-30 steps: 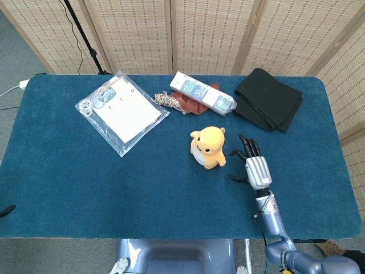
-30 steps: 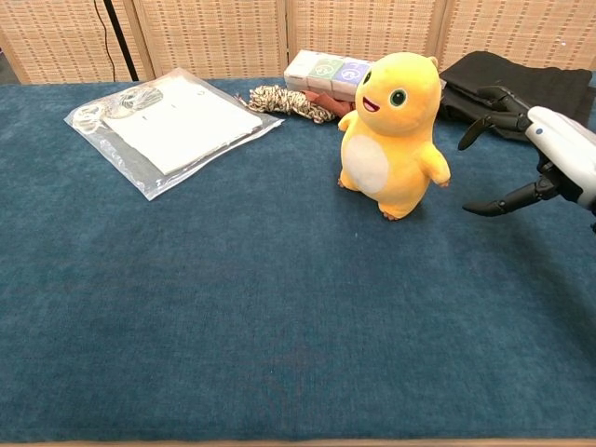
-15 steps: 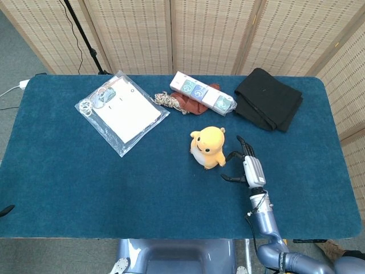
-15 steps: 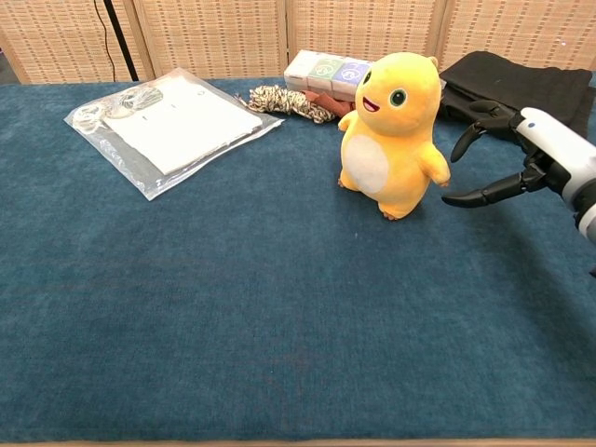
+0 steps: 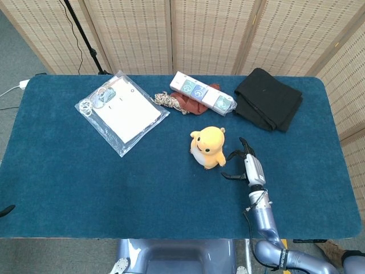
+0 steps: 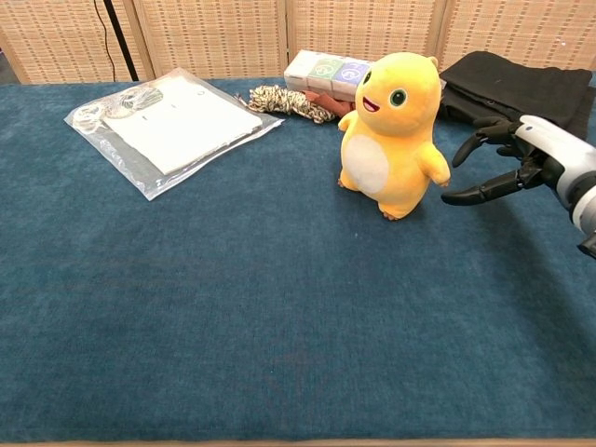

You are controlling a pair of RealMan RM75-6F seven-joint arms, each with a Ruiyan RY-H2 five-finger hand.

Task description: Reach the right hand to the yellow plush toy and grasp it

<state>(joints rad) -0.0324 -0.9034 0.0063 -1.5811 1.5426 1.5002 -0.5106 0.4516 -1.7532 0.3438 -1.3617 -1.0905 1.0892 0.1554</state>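
Note:
The yellow plush toy [image 5: 207, 147] [image 6: 392, 131] stands upright near the middle of the blue table, facing left. My right hand [image 5: 246, 165] [image 6: 521, 163] hovers just to its right, fingers spread and curved toward the toy's side. A small gap separates the fingertips [image 6: 453, 197] from the plush; nothing is held. Only a fingertip of my left hand shows, at the left edge of the head view.
A folded black cloth [image 5: 268, 105] lies behind the right hand. A white box [image 5: 202, 93], a red-brown cloth and a patterned cord [image 5: 167, 100] sit behind the toy. A clear plastic bag with papers [image 5: 121, 112] lies at the far left.
My right hand has moved left toward the plush over the last second and now sits close beside it, fingers still apart. The toy has not moved.

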